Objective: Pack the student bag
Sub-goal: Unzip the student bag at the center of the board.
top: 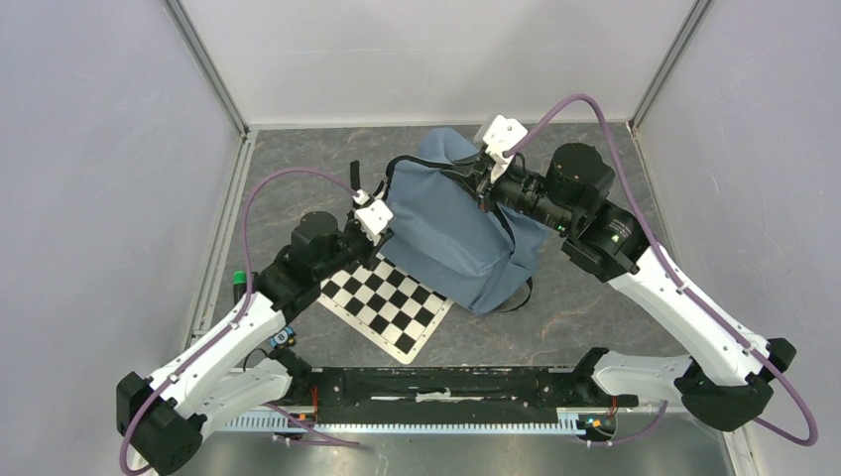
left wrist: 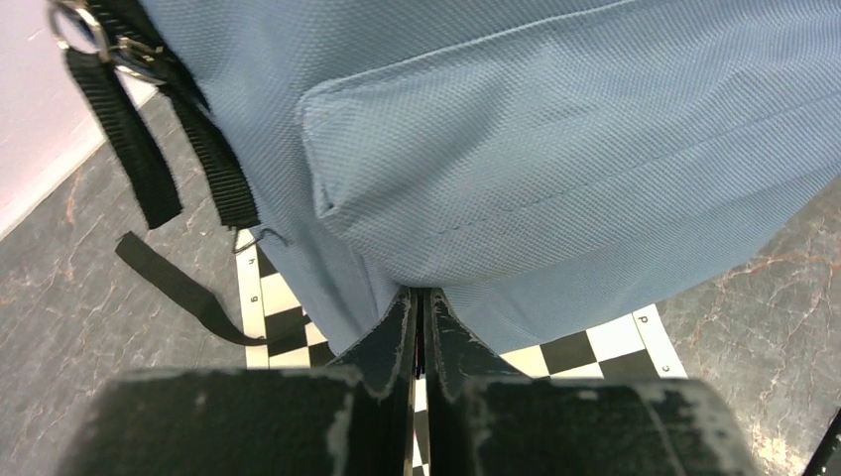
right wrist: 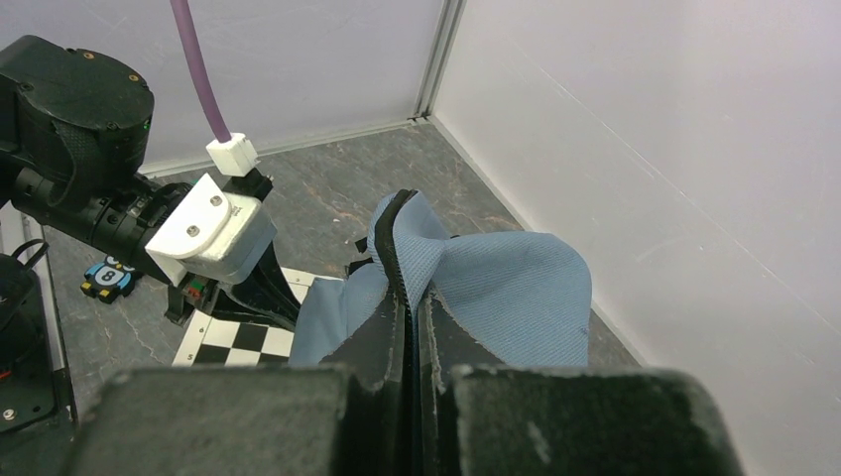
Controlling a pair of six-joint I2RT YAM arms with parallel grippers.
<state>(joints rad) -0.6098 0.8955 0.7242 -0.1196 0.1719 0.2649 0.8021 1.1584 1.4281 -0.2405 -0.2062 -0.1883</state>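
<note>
As seen from the overhead camera, the soft, dusty grey-blue woven-fabric student bag (top: 451,233) is held up by the right gripper over the middle of the grey marbled table (top: 595,317). Its near corner overlaps a flat black-and-white chequered board (top: 382,297). The left gripper (top: 382,236) meets the bag's left edge. The right gripper (top: 480,184) meets its far edge.

From the left wrist camera, the black fingers (left wrist: 392,332) are drawn together to a thin slit, with their tips pressed into the lowest fold of the bag. They appear to pinch a little fabric, though the fold hides the pinch itself. A stitched outer pocket (left wrist: 555,149) bulges above the tips. Black webbing straps (left wrist: 139,149) with a metal ring (left wrist: 71,25) hang limp at the left.

From the right wrist camera, the right gripper's jaws are fully closed on a ridge of cloth, which stands up past the fingertips (right wrist: 395,238). The remaining fabric drapes away beneath.

Handling, by judgement: the bag looks light and limp, with no stiff frame. It will probably sag and fold wherever it is unsupported, so one pinch raises only a peak of cloth. The coarse weave should resist slipping. The soundest holds are likely seams, the rim of the opening or the webbing — two holds well apart, to keep the mouth spread.
</note>
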